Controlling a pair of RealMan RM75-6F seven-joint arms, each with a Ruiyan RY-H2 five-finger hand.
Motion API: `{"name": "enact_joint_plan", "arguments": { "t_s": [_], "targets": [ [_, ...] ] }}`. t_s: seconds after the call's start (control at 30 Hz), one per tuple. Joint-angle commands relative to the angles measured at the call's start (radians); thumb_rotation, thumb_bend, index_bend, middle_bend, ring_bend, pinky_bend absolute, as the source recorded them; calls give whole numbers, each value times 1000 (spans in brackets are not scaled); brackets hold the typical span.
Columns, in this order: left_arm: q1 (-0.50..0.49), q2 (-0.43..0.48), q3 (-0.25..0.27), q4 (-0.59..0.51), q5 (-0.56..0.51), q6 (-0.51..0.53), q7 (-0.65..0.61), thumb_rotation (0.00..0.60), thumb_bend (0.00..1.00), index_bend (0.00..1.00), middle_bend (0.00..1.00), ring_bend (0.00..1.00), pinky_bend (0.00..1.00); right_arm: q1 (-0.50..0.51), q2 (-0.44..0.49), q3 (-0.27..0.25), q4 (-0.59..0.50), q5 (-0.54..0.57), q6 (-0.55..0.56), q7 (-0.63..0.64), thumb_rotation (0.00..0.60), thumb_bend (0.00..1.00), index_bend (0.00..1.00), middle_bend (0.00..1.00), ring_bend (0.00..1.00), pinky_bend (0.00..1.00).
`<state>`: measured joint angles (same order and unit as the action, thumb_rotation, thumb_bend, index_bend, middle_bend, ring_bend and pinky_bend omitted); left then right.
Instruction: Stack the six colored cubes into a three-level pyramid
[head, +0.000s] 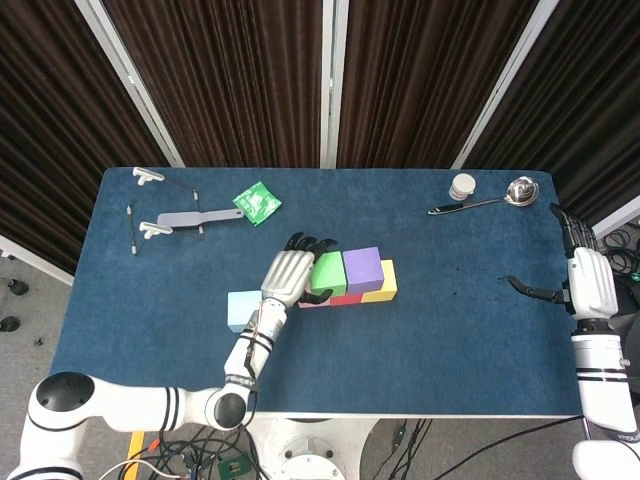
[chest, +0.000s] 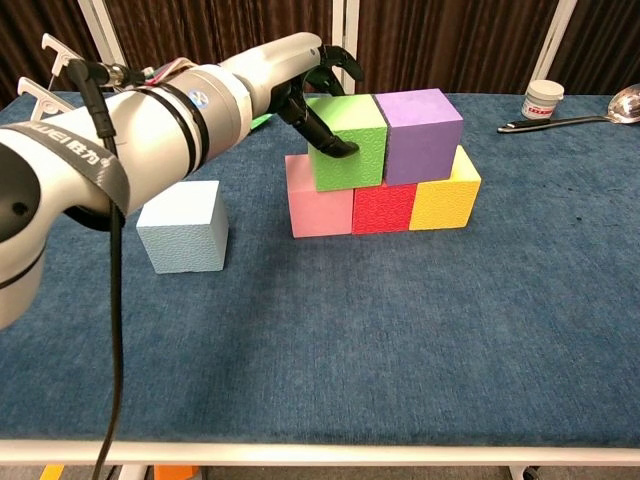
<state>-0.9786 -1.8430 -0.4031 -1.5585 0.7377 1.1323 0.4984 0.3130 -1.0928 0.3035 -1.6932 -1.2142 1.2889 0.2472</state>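
Chest view: left hand (chest: 300, 75) grips green cube (chest: 346, 140), pebbled foam faces, sharp edges, atop pink cube (chest: 318, 208)/red cube (chest: 384, 208). Right hand (head: 590, 280) open, empty. Felt-like blue tabletop (chest: 400, 340).

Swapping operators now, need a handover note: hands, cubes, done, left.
Left hand: gripping the green cube, which sits on the second level over the pink cube and red cube, beside the purple cube.
Right hand: open, idle at the table's right edge, holding nothing.
Done: base row pink, red, yellow cube; second level green and purple.
Left: release green, then place the light blue cube, alone on the table left of the stack, on top.
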Motion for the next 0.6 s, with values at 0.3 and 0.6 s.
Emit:
{"name": "enact_joint_plan", "arguments": {
  "t_s": [0.3,0.6],
  "targets": [
    [0,3,2,4,1,-4,-10,600,272,162,536,118,39,0,0,1,4,4,-6,2,600,0,0,46,0,0],
    [-6,0,5,18,0,-18,-15,600,273,161,533,118,15,-4,-2,-2,8,5,-7,7,600,0,0,46,0,0]
  ]
}}
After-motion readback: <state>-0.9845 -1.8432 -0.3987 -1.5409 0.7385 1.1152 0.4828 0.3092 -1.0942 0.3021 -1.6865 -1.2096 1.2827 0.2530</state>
